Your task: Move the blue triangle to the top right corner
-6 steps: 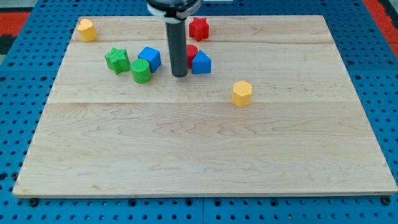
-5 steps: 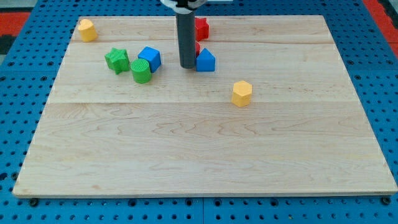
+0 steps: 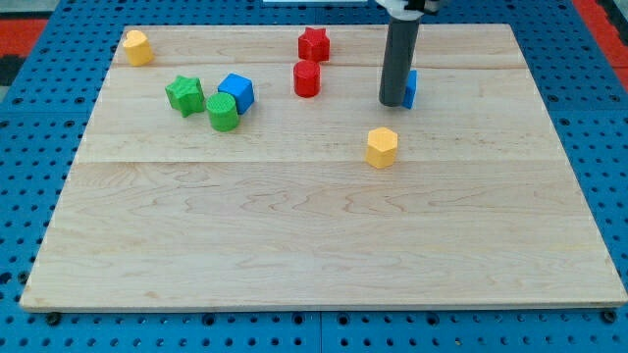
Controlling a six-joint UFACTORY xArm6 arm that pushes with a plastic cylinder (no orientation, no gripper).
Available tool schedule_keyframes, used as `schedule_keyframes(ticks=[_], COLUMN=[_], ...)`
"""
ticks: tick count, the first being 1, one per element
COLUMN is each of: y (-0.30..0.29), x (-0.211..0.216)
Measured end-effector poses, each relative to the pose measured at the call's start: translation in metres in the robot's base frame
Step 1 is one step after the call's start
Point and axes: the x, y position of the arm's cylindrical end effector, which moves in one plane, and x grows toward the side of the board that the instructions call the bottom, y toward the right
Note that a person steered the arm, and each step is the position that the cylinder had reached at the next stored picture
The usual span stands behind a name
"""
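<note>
The blue triangle [image 3: 410, 88] lies on the wooden board [image 3: 324, 245] right of centre in the upper part, mostly hidden behind my rod. My tip [image 3: 392, 102] touches its left side. The board's top right corner [image 3: 505, 34] lies further up and to the right of the block.
A red cylinder [image 3: 307, 78] and a red star [image 3: 313, 44] lie left of the rod. A blue cube [image 3: 236, 91], a green cylinder [image 3: 223, 112] and a green star [image 3: 184, 94] cluster at upper left. A yellow block [image 3: 383, 146] lies below my tip, another yellow block [image 3: 136, 47] at top left.
My tip has slid to the right, pushing the blue triangle away from the red cylinder toward the view's right. The red cylinder now shows in full.
</note>
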Motion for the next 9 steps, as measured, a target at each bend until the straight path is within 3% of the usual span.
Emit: schedule_keyframes(ticks=[2,4,6,8,9], y=[0.055,0.039,0.063,0.071,0.071], x=[-0.006,-0.044,-0.046,-0.089,-0.064])
